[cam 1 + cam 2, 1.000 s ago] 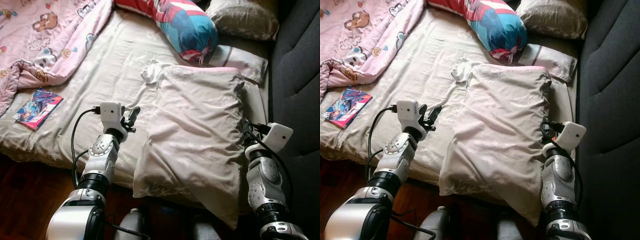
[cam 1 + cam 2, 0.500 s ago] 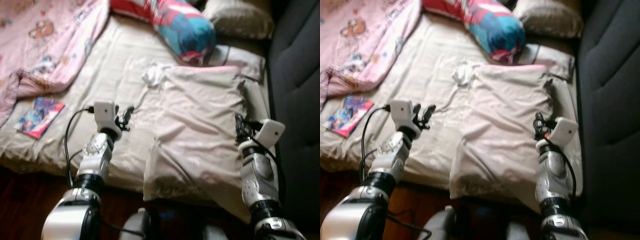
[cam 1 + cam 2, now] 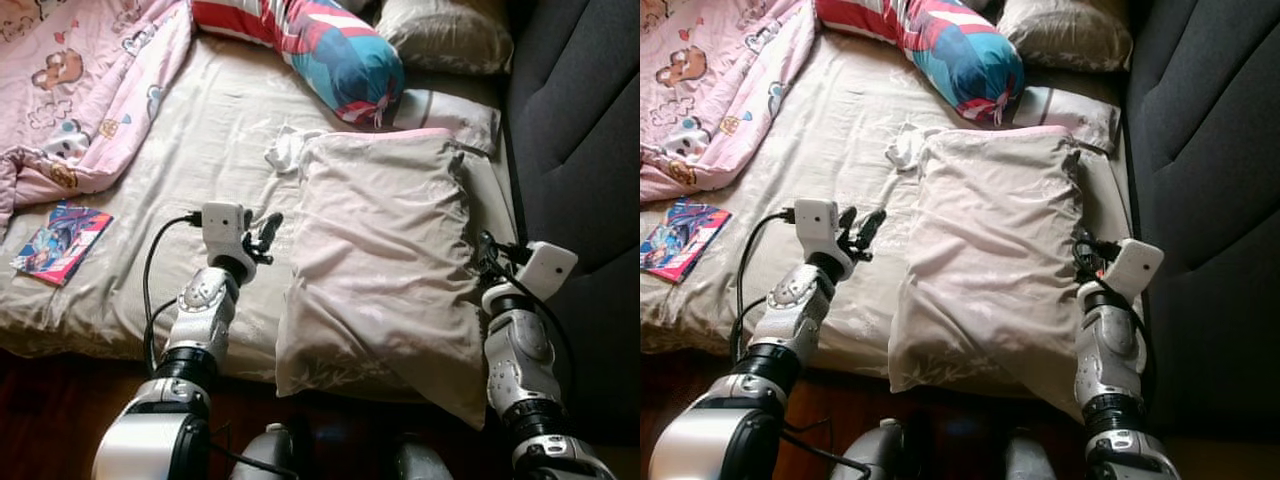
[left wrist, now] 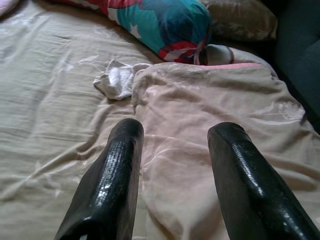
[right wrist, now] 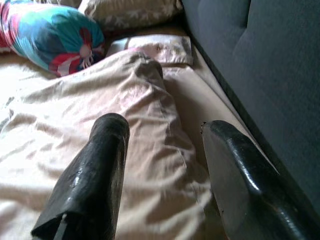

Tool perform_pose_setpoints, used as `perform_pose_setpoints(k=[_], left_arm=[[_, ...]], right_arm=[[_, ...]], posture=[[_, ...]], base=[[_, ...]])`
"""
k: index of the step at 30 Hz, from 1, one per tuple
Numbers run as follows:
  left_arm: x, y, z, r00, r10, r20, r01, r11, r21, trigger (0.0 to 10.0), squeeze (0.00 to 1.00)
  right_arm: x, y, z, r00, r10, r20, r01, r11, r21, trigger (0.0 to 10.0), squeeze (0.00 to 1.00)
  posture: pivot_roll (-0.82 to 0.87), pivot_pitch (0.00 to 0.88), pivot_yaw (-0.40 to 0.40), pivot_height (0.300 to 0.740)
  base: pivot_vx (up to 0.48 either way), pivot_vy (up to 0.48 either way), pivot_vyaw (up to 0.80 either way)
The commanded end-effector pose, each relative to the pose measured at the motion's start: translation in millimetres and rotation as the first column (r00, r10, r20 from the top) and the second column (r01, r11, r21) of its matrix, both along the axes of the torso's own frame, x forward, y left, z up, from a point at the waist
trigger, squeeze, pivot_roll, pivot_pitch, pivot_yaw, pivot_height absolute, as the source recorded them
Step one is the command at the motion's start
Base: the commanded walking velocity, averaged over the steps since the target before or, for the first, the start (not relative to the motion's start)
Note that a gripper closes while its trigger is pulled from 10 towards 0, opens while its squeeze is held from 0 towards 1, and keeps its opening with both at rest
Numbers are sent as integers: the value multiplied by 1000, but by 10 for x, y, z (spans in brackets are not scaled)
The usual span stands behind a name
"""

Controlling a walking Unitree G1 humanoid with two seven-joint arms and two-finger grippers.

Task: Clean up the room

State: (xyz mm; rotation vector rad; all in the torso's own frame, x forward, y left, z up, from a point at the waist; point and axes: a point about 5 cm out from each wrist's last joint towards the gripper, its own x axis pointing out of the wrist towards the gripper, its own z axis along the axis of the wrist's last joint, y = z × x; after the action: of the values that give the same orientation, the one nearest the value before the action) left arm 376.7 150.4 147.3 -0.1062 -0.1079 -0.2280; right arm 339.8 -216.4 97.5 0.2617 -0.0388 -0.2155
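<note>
A large pale pink pillow (image 3: 390,260) lies lengthwise on the beige sheet (image 3: 210,130), and its near end hangs over the bed's front edge. My left gripper (image 3: 265,235) is open just beside the pillow's left edge, above the sheet. In the left wrist view its fingers (image 4: 112,180) frame that edge. My right gripper (image 3: 487,255) is open at the pillow's right edge, close to the dark grey padded wall (image 3: 580,130). In the right wrist view its fingers (image 5: 95,170) straddle the pillow's side (image 5: 135,115). Neither gripper holds anything.
A small white cloth (image 3: 283,150) lies by the pillow's far left corner. Behind it are a colourful bolster (image 3: 340,50), a brown pillow (image 3: 445,35) and a small flat cushion (image 3: 450,112). A pink blanket (image 3: 80,80) is bunched at far left, with a picture book (image 3: 58,243) near the bed's front edge.
The whole view has shifted slightly and was blurred half a second ago, so the camera moved. Both open grippers keep their places at the pillow's two sides.
</note>
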Motion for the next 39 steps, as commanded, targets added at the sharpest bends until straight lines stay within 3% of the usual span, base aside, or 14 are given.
perform_pose_setpoints(k=[1, 5, 22, 27, 33, 38, 39], left_arm=[[-38, 36, -98, 999, 9, -37, -9, 1000, -1, 10000, 0], [-47, 40, -104, 999, 4, -35, -4, 1000, -1, 10000, 0], [-49, 57, -86, 1000, 0, -27, 0, 1000, 11, 10000, 0], [-50, 49, -85, 999, -14, -29, 15, 1000, 13, 10000, 0], [-63, 43, -226, 989, -62, -135, 61, 998, -12, 10000, 0], [-89, 38, -432, 950, -146, -277, 120, 987, -108, 10000, 0], [-83, 52, -444, 946, -134, -294, 110, 989, -96, 10000, 1000]], right_arm=[[-17, -39, -52, 999, -8, -33, 8, 1000, -5, 10000, 0], [-6, -56, -41, 999, -11, -33, 10, 1000, -5, 10000, 0], [11, 21, -38, 1000, 13, -16, -13, 1000, -12, 10000, 0], [10, 31, -50, 1000, 13, -21, -13, 1000, -12, 10000, 0], [-3, 9, -145, 995, -1, -100, -2, 999, -34, 10000, 0], [-40, -134, -279, 976, -30, -217, 23, 999, -36, 10000, 0], [-46, -153, -298, 971, -31, -237, 22, 999, -39, 10000, 902]], posture=[[80, 267, 34, 740], [83, 263, 34, 740], [85, 256, 30, 740], [88, 261, 30, 740], [88, 267, 29, 740], [88, 280, 26, 740], [87, 283, 26, 740]], base=[[274, 0, -681], [281, 0, -686], [293, 0, 0], [0, 0, 0], [0, 0, 0], [0, 0, 0], [0, 0, 0]])
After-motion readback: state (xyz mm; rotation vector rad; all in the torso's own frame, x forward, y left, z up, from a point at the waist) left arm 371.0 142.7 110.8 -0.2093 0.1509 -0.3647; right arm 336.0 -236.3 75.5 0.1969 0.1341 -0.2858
